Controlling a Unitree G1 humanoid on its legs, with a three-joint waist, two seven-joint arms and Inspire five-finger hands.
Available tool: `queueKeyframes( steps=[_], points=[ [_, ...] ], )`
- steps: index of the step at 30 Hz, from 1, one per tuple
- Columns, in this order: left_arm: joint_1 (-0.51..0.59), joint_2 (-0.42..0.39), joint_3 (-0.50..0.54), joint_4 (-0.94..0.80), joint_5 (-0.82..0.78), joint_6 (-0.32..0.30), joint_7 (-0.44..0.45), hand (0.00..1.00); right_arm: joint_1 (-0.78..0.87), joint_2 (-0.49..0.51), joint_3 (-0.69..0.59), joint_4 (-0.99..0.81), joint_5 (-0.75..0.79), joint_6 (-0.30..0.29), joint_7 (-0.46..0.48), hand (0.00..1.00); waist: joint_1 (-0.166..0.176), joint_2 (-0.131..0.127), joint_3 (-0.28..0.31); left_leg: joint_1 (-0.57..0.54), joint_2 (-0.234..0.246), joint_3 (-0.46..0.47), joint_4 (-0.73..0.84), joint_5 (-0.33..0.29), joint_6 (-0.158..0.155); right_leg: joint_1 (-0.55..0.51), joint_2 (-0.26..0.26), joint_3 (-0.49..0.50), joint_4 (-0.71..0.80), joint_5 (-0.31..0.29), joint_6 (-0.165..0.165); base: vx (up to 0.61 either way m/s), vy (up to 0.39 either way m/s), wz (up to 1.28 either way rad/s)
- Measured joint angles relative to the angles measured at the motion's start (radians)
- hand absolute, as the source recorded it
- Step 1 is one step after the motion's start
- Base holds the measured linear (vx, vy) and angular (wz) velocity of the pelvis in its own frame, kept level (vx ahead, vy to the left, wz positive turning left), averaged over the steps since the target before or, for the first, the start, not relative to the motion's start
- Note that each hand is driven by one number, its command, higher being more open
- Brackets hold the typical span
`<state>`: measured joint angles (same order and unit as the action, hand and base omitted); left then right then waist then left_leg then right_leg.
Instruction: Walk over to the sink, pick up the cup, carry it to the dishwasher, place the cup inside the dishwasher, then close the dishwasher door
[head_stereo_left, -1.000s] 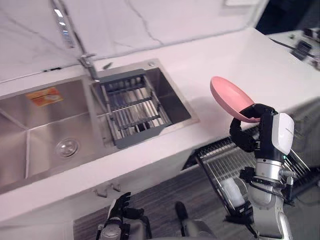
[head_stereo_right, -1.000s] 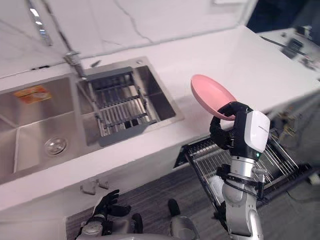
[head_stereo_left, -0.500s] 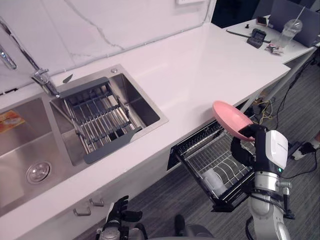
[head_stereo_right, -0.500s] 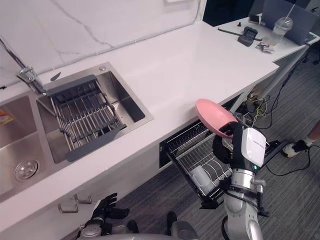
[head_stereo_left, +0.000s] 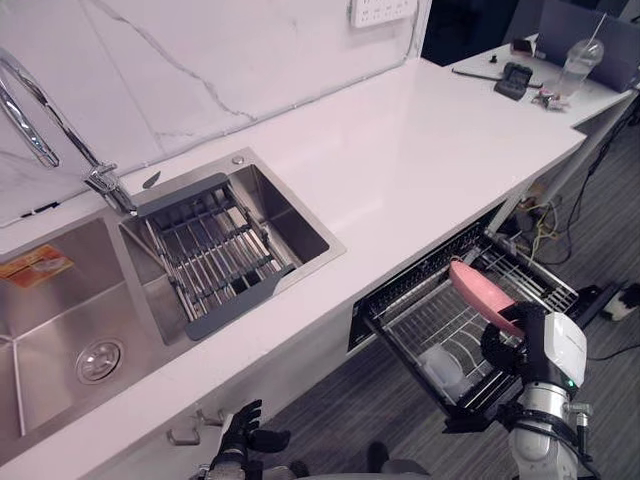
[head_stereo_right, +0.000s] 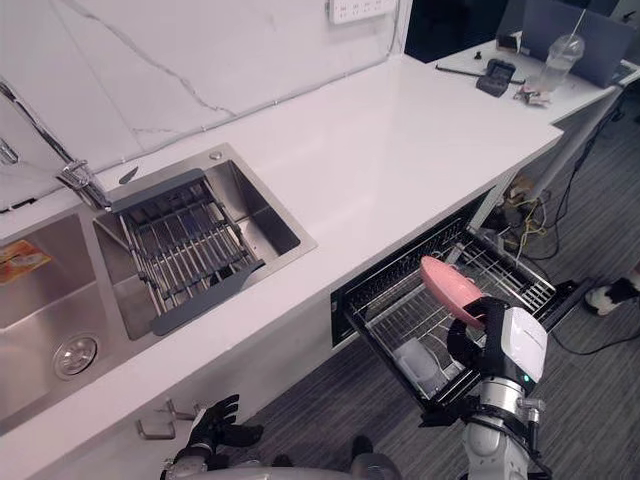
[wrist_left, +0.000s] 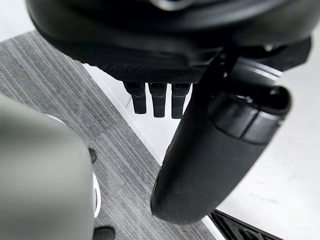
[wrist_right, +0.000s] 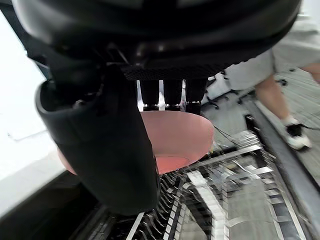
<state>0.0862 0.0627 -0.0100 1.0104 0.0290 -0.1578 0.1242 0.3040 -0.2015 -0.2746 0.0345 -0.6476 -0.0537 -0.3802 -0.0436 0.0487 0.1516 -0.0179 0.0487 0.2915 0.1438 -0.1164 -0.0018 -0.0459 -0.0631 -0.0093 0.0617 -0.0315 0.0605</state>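
Your right hand (head_stereo_left: 514, 347), fingers curled, holds the pink bowl (head_stereo_left: 480, 292) tilted on edge over the dishwasher rack (head_stereo_left: 415, 318), long axis slanting down to the hand; left hand (head_stereo_left: 243, 437) hangs loose-fingered.

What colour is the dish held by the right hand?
Pink. The dish, held in the right hand, shows best in the right eye view.

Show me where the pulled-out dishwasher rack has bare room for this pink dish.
The right hand holds the pink round dish over the silver wire dishwasher rack. Bare wire lies between the white cup and the counter-side edge, and at its right end. The near corner by the cup is crowded. The left hand hangs low by the cabinet.
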Motion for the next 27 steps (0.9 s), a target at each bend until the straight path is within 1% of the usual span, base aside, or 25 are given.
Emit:
queueKeyframes(
  steps=[2,4,5,6,7,8,9,11,12,13,14,18,22,24,27],
  points=[
    [-0.004,-0.004,-0.002,-0.026,-0.008,-0.004,0.0,0.9,-0.065,-0.023,-0.015,0.062,0.032,0.015,-0.001,0.3,0.001,0.012,0.041,-0.033,0.0,-0.004,0.009,0.004,0.003,-0.045,-0.003,0.002,0.033,0.0,0.0,-0.14,-0.001,-0.03],
    [-0.02,-0.004,-0.018,-0.035,-0.03,-0.01,0.0,0.9,-0.118,-0.04,-0.028,0.088,0.073,0.033,-0.002,0.3,0.004,0.023,0.079,-0.072,-0.001,-0.006,0.013,0.008,0.005,-0.099,-0.006,0.001,0.068,-0.001,-0.001,-0.15,-0.017,0.04],
    [-0.027,-0.005,-0.018,-0.036,-0.032,-0.01,0.0,0.9,-0.127,-0.041,-0.032,0.091,0.081,0.035,-0.003,0.3,0.006,0.022,0.09,-0.083,-0.002,-0.007,0.013,0.011,0.008,-0.113,-0.007,0.0,0.077,-0.002,-0.002,-0.11,-0.022,0.05],
    [-0.036,-0.003,-0.018,-0.04,-0.043,-0.009,0.001,0.9,-0.149,-0.041,-0.034,0.103,0.098,0.035,-0.008,0.3,0.01,0.027,0.108,-0.094,-0.002,-0.008,0.013,0.018,0.011,-0.131,-0.008,-0.001,0.094,-0.004,-0.005,-0.07,-0.019,0.05],
    [-0.041,-0.002,-0.018,-0.045,-0.049,-0.01,0.001,0.9,-0.161,-0.041,-0.035,0.109,0.113,0.037,-0.01,0.3,0.013,0.023,0.123,-0.099,-0.002,-0.011,0.016,0.02,0.011,-0.14,-0.008,-0.003,0.105,-0.007,-0.008,-0.1,-0.032,0.05],
    [-0.045,-0.002,-0.019,-0.055,-0.05,-0.011,0.002,0.9,-0.174,-0.042,-0.035,0.111,0.12,0.043,-0.015,0.3,0.02,0.026,0.132,-0.114,-0.001,-0.013,0.023,0.02,0.011,-0.158,-0.009,-0.004,0.122,-0.012,-0.01,-0.07,-0.027,0.05],
    [-0.047,-0.002,-0.02,-0.06,-0.05,-0.012,0.002,0.9,-0.181,-0.044,-0.035,0.111,0.128,0.044,-0.018,0.3,0.023,0.021,0.14,-0.121,0.0,-0.014,0.026,0.02,0.011,-0.167,-0.009,-0.005,0.132,-0.016,-0.012,-0.07,-0.033,0.08],
    [-0.062,0.0,-0.027,-0.065,-0.059,-0.016,0.004,0.9,-0.207,-0.055,-0.035,0.111,0.16,0.05,-0.025,0.3,0.03,0.023,0.156,-0.154,0.0,-0.025,0.036,0.022,0.011,-0.202,-0.013,-0.015,0.159,-0.024,-0.013,-0.05,-0.023,0.13],
    [-0.067,0.0,-0.031,-0.065,-0.067,-0.016,0.005,0.9,-0.218,-0.057,-0.035,0.111,0.171,0.05,-0.027,0.3,0.031,0.016,0.166,-0.159,0.0,-0.027,0.037,0.024,0.01,-0.208,-0.013,-0.016,0.163,-0.026,-0.014,-0.03,-0.019,0.09],
    [-0.074,0.005,-0.037,-0.067,-0.073,-0.016,0.007,0.9,-0.241,-0.057,-0.035,0.111,0.195,0.05,-0.031,0.3,0.034,0.02,0.171,-0.168,0.0,-0.027,0.037,0.028,0.01,-0.221,-0.014,-0.016,0.17,-0.027,-0.015,-0.01,-0.016,0.03],
    [-0.078,0.007,-0.038,-0.069,-0.077,-0.018,0.008,0.9,-0.264,-0.058,-0.035,0.114,0.198,0.051,-0.035,0.3,0.035,0.013,0.18,-0.176,0.0,-0.027,0.037,0.03,0.009,-0.231,-0.013,-0.017,0.172,-0.027,-0.016,0.0,0.0,0.0],
    [-0.103,0.005,-0.039,-0.069,-0.087,-0.021,0.013,0.9,-0.321,-0.087,-0.035,0.129,0.235,0.051,-0.044,0.3,0.056,0.007,0.198,-0.193,0.001,-0.02,0.038,0.032,0.009,-0.255,-0.013,-0.012,0.181,-0.029,-0.018,0.01,-0.004,-0.03],
    [-0.117,0.005,-0.04,-0.077,-0.089,-0.027,0.027,0.9,-0.424,-0.119,-0.034,0.225,0.275,0.049,-0.051,0.3,0.059,0.0,0.233,-0.202,0.004,-0.005,0.044,0.032,0.009,-0.262,-0.015,-0.012,0.182,-0.029,-0.017,0.0,0.0,0.0],
    [-0.124,0.005,-0.041,-0.078,-0.091,-0.027,0.029,0.9,-0.455,-0.125,-0.034,0.254,0.296,0.049,-0.051,0.3,0.061,0.001,0.24,-0.216,0.004,-0.004,0.047,0.032,0.009,-0.273,-0.017,-0.012,0.183,-0.029,-0.017,0.01,0.012,0.03],
    [-0.146,0.004,-0.044,-0.075,-0.107,-0.028,0.031,0.9,-0.504,-0.14,-0.034,0.329,0.327,0.049,-0.051,0.3,0.072,0.0,0.26,-0.228,0.005,-0.001,0.063,0.032,0.009,-0.281,-0.018,-0.013,0.19,-0.031,-0.017,0.0,0.0,0.0]
  ],
)
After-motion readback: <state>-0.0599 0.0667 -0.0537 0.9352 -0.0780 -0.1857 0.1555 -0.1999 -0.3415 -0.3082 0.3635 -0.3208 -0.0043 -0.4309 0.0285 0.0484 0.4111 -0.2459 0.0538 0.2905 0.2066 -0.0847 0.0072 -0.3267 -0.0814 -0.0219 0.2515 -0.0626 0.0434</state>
